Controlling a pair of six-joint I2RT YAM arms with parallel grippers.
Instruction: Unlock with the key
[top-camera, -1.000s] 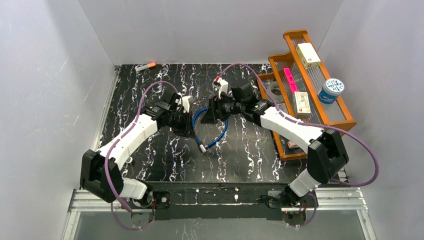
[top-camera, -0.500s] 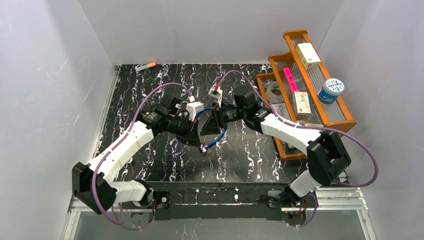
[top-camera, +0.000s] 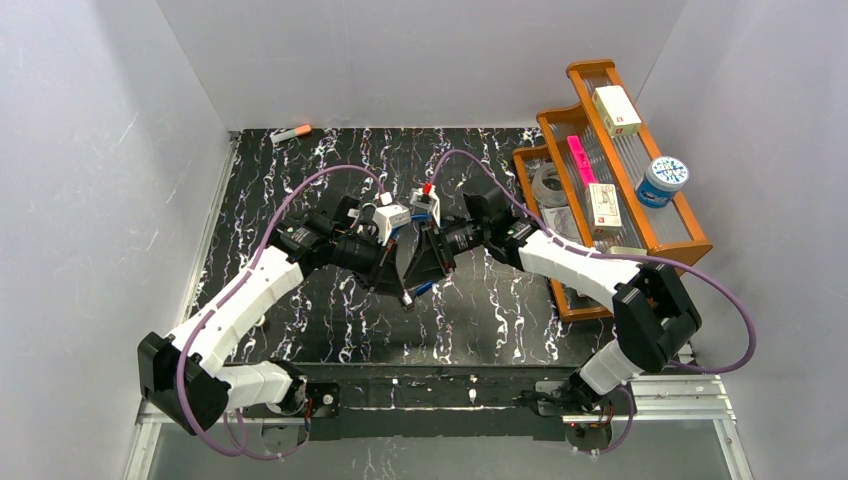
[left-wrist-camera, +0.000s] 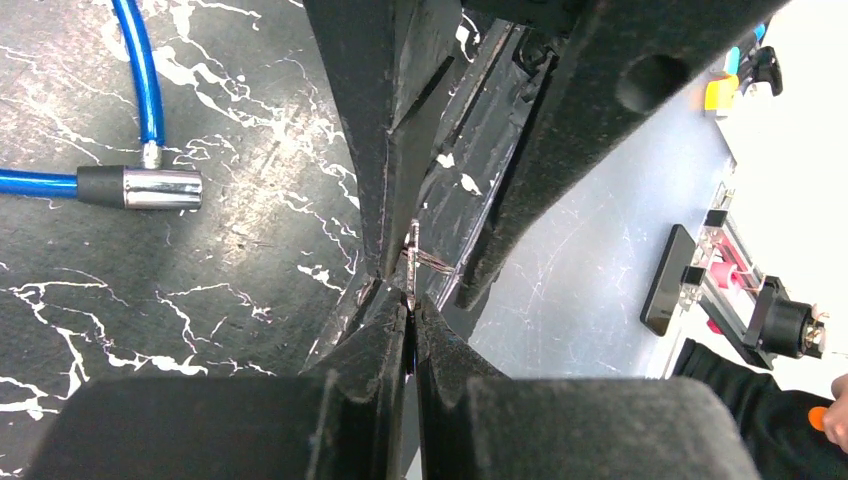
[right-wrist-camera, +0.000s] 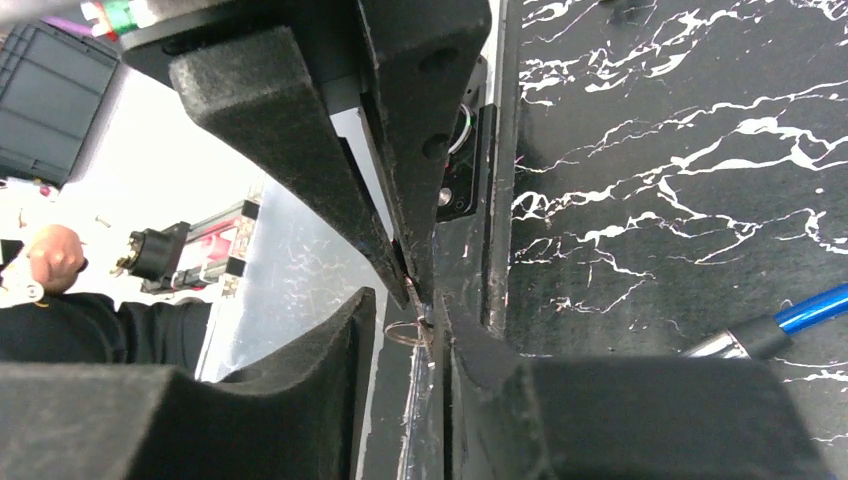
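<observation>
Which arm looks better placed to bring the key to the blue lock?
Probably left. The left gripper pinches the key and the right gripper is still closing on it, and the blue cable lock lies close beside the left one in its wrist view.

Overhead view behind the arms; both wrist views very close, apparently meeting at the key (left-wrist-camera: 414, 262).

The bench (top-camera: 330, 310) has a black top veined with white, like marble, and is closed in by pale walls on three sides. A blue cable lock (left-wrist-camera: 140, 90) lies on it near the middle, its silver metal end (left-wrist-camera: 160, 187) flat on the top. At the far left corner lies an orange-tipped marker (top-camera: 291, 132). Along the right edge stands a wooden rack (top-camera: 690, 235) of tiered shelves.
</observation>
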